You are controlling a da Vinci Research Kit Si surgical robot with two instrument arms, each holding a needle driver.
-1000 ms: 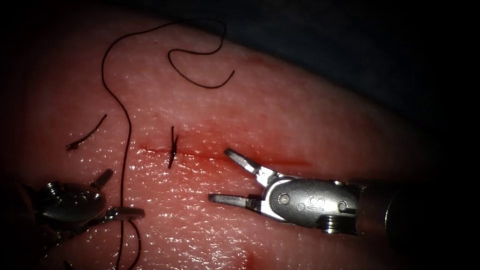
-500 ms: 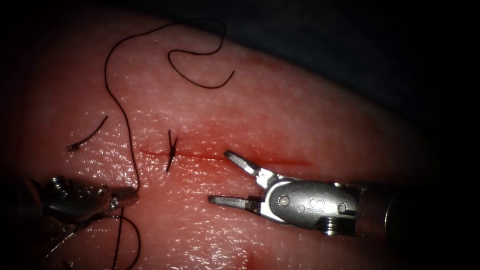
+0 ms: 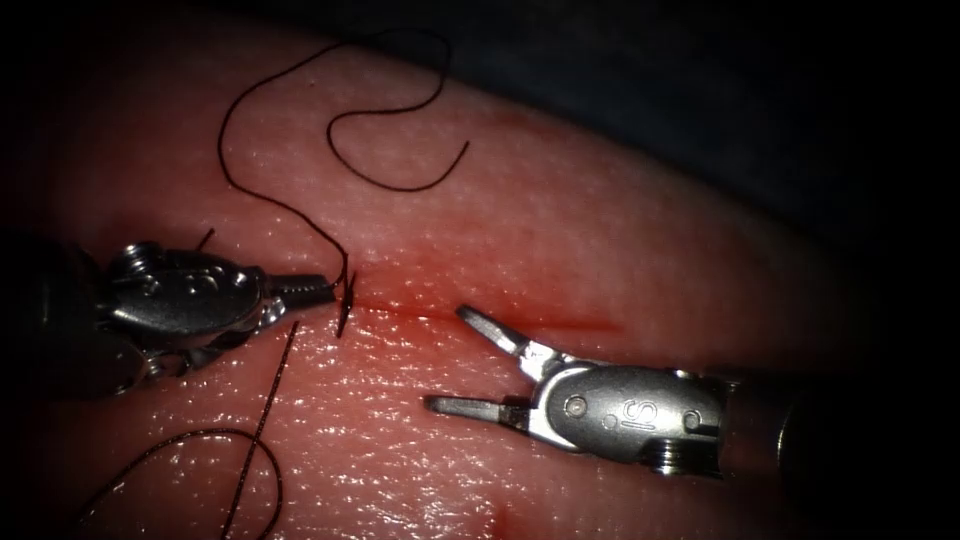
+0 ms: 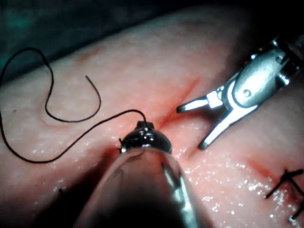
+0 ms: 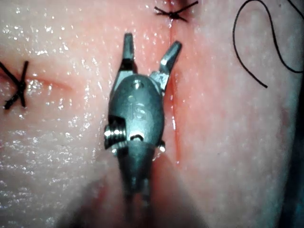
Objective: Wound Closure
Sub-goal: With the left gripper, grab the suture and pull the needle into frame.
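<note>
Tissue (image 3: 600, 230): pork belly with a cut (image 3: 480, 318) running left to right, red fluid (image 3: 420, 290) along it.

Left tool (image 3: 318, 289): jaws closed on the thread (image 3: 270, 200), tips just beside the tied stitch (image 3: 345, 300) at the cut's left end.

Thread: runs up from the left tool's tips in loose curves over the tissue; another length loops below that tool.

Right tool (image 3: 462, 360): jaws spread wide, holding nothing, hanging just below the cut, right of the stitch.

Needle: whereabouts cannot be told.

"IS" stamped on right claw (image 3: 462, 362) housing; no other text legible.
</note>
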